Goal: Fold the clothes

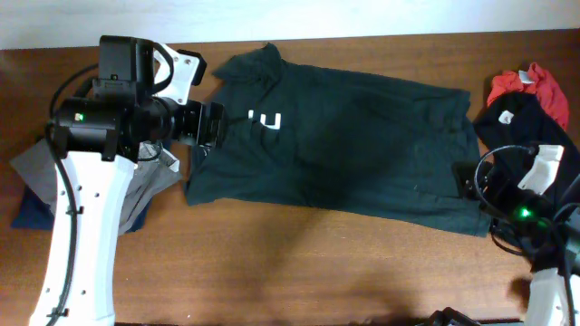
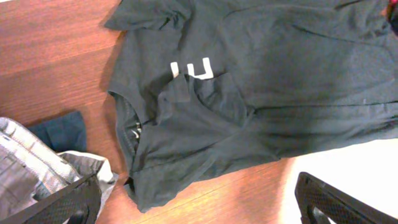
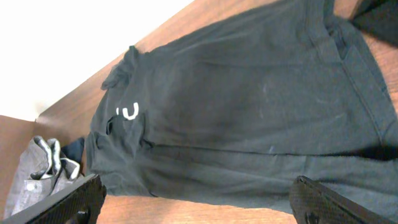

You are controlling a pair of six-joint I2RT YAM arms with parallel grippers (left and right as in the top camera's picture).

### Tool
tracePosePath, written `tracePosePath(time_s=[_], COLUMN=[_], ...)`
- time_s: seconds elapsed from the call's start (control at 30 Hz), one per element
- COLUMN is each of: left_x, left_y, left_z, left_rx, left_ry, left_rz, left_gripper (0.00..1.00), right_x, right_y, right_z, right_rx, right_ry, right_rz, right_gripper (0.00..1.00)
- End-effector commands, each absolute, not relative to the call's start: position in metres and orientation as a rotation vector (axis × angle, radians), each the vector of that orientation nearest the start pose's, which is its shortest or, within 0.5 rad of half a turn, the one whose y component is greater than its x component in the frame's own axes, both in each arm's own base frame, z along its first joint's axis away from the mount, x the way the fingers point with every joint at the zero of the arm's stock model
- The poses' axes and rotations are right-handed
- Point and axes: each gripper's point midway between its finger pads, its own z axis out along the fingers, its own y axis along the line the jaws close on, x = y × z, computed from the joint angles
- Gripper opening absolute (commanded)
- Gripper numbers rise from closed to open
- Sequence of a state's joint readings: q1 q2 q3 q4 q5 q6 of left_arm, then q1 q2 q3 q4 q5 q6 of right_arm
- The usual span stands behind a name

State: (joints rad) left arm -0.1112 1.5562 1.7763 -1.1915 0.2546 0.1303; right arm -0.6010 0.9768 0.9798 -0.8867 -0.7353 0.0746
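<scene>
Both open, empty: left end effector [image 2: 198, 180] at the collar of the T-shirt [image 1: 344, 145], right end effector [image 3: 198, 183] at its hem.

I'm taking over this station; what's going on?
Two robot arms are folding. A dark green T-shirt lies across the table, partly folded. The left gripper hovers open at its collar end, the right gripper open at the hem end; neither holds anything. A grey heap and a red-and-black heap wait at the sides.

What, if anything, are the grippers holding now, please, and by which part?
Nothing is held: left gripper and right gripper both stand open, clear of the dark T-shirt.
</scene>
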Motion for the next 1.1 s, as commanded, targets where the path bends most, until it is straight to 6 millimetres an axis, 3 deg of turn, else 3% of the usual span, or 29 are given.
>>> tracePosePath(time_s=[0.0,0.1,0.27,0.53,0.73,1.07], left_x=[0.367,0.362,0.351,0.33,0.325,0.327], left_y=[-0.09,-0.09,-0.093,-0.089,-0.088,-0.088], left_z=[0.288,0.285,0.285,0.319,0.328,0.326], left_rx=[0.403,0.404,0.444,0.41,0.411,0.411], left_ry=[2.512,2.533,2.546,2.458,2.429,2.435], left_rz=[-0.357,-0.368,-0.388,-0.365,-0.361,-0.362], left_gripper=[0.99,0.99,0.99,0.99,0.99,0.99], right_x=[0.27,0.267,0.262,0.216,0.202,0.202], right_y=[-0.04,-0.031,-0.004,0.027,0.023,0.016], right_z=[0.235,0.231,0.252,0.277,0.282,0.278], right_rx=[0.442,0.451,0.231,0.039,0.025,0.05], right_ry=[2.22,2.238,2.164,2.102,2.083,2.104], right_rz=[0.663,0.747,0.867,0.738,0.558,0.504], right_gripper=[0.99,0.99,0.99,0.99,0.99,0.99])
